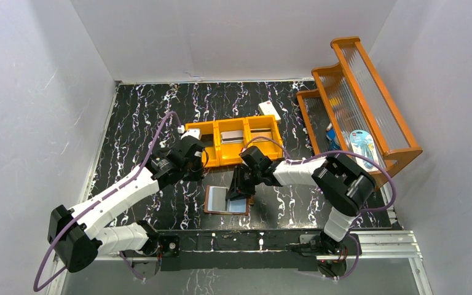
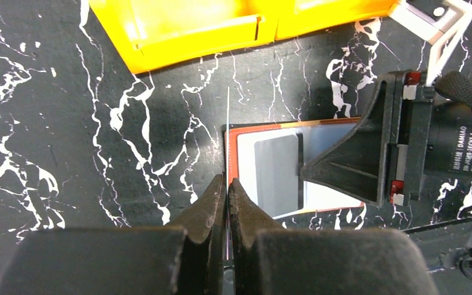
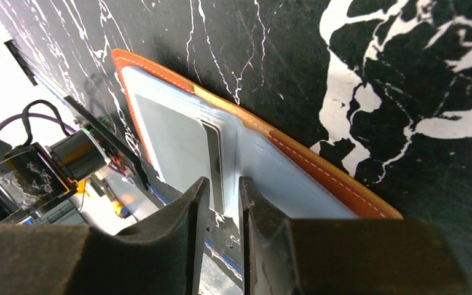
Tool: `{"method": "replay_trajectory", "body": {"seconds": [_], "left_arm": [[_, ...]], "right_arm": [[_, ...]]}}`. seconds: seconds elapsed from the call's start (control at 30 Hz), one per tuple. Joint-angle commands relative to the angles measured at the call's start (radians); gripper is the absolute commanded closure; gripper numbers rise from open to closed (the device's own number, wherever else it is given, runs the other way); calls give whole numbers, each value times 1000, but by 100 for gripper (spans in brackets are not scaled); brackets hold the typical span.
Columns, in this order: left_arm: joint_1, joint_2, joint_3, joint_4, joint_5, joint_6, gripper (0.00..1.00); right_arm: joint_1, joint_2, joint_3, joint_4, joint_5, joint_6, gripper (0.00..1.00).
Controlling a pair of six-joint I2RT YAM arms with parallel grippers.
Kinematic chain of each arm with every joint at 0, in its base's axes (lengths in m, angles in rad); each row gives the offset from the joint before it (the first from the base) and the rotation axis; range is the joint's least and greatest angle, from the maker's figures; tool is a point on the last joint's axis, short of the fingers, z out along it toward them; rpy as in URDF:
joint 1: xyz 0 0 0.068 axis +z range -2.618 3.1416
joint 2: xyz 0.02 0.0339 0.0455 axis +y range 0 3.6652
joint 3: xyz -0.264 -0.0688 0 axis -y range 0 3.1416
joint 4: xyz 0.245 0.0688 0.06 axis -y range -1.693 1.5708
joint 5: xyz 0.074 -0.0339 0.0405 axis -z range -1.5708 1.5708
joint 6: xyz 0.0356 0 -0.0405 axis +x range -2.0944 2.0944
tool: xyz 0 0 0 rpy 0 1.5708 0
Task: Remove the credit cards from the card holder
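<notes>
Edgewise, the left pincer (image 2: 227, 182) grips a thin flat credit card (image 2: 228, 123).

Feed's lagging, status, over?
Left fingers shut on thin card, edge-on. Right fingers nearly closed, tips on open wallet. Grey card still inside. Nothing in the way.

Overhead view, close wrist views, wallet (image 1: 218, 200) shared

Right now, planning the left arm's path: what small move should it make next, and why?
Probably carry the card over to the tray and release it there. The left gripper is shut on it, edge-on above the table, the near compartment already has a dark card in it, and the right gripper rests on the wallet.
</notes>
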Motion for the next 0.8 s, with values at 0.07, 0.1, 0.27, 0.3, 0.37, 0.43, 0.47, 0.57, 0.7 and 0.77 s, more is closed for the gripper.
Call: {"method": "replay_trajectory", "body": {"seconds": [0.07,0.1,0.27,0.3,0.37,0.43,0.47,0.57,0.7,0.77], "left_arm": [[7,-62,29,37,-77,74,100],[7,-63,28,54,-82,95,100],[7,-14,80,93,-86,246,100],[7,5,94,92,-84,279,100],[7,42,114,102,-73,368,100],[7,68,129,117,-88,462,100],[8,75,127,133,-107,515,100],[8,86,109,192,-139,694,100],[12,103,72,283,-122,936,100],[20,129,70,309,-95,1029,100]], "right_arm": [[7,-48,18,-111,92,-63,66],[7,-65,19,-112,90,-68,66],[6,-189,0,-93,91,-78,64],[6,-217,-6,-94,98,-75,64],[5,-268,-22,-101,117,-69,64],[5,-321,-37,-118,141,-61,64],[5,-346,-46,-128,156,-58,65],[4,-418,-75,-146,189,-43,65],[-4,-499,-103,-188,230,-32,66],[-8,-533,-108,-217,255,-35,66]]}}
